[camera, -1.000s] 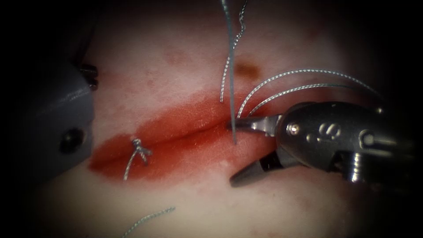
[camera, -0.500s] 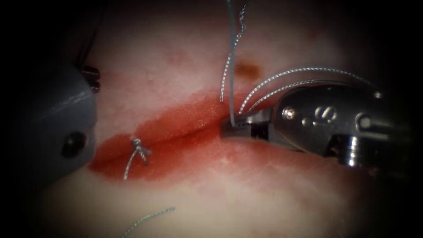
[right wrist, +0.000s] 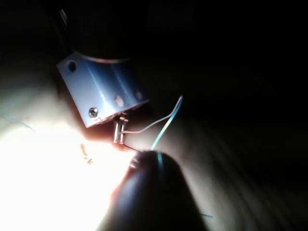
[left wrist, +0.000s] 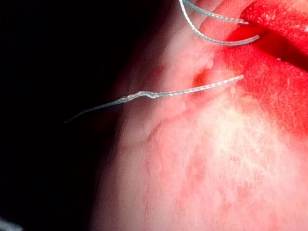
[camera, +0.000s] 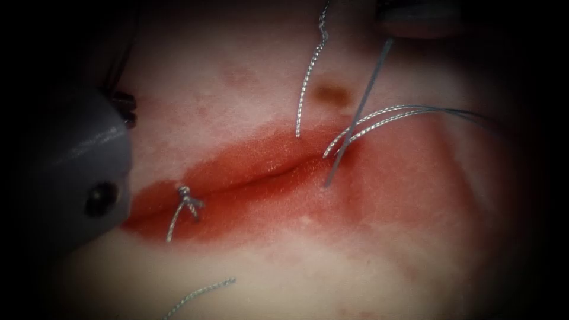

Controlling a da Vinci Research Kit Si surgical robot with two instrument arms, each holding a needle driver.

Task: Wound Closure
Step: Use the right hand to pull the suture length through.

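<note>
The thread (camera: 354, 115) runs as one straight, taut strand. It goes from the tissue (camera: 249, 77) at the right end of the cut (camera: 261, 175) up to the right tool (camera: 396, 26), which seems to grip it. The entry point lies down and leftward from that tool. The left tool (camera: 77, 166) sits farther off, left of the cut, and I cannot tell its grip. I cannot tell where the needle is.

- Surgical training bench, judging by a pale slab of pork-belly tissue (camera: 249, 266) lit from close above.
- Stained with glossy red fluid (camera: 255, 178) round a dark slit of a cut (camera: 261, 176).
- Strewn with twisted grey thread (camera: 308, 83) and one knotted stitch (camera: 186, 198).
- Flanked by a grey metal tool housing (camera: 83, 172).
</note>
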